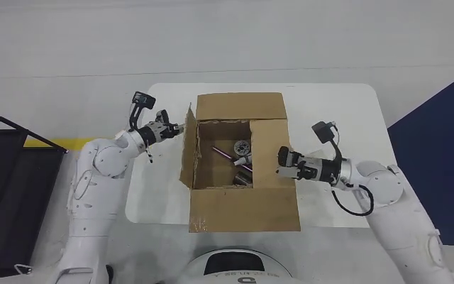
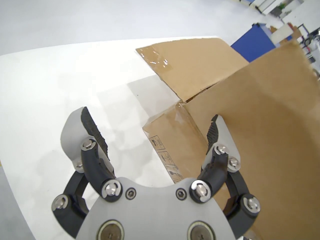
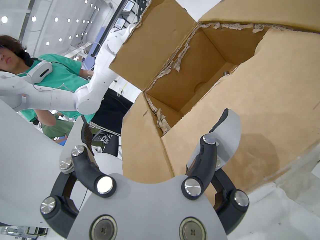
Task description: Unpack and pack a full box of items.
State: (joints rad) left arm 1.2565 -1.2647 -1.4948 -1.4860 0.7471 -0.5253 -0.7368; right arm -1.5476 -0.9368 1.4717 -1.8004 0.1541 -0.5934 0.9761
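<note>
- The box [image 1: 245, 209] stands in the middle of the counter [image 1: 333, 106] with three of its four flaps open; the far and near flaps lie spread outward.
- The items [image 1: 241, 153] sit low inside, toward the right half of the opening; they look like a few small metal and dark pieces, with one thin rod lying aslant from far-left to near-right; I cannot tell more about them.
- The right flap [image 1: 271, 153] leans in over the opening, and its free edge sits just beside the items.
- The right gripper [image 1: 281, 162] hangs at that flap's outer face, its fingers spread wide and holding nothing; in the right wrist view the flap's near corner runs between the fingers of the right gripper [image 3: 155, 118]; I cannot tell whether they touch it.
- The left gripper [image 1: 177, 128] is also spread wide and empty, just outside the far end of the upright left flap [image 1: 188, 153]; in the left wrist view the box corner lies between the fingers of the left gripper [image 2: 150, 116].
- The items lie to the left of the right gripper and below it, beyond the leaning flap; the right arm is probably the nearer one, but the flap bars a straight reach, so the reach would likely have to go over its edge or the flap be folded back first.
</note>
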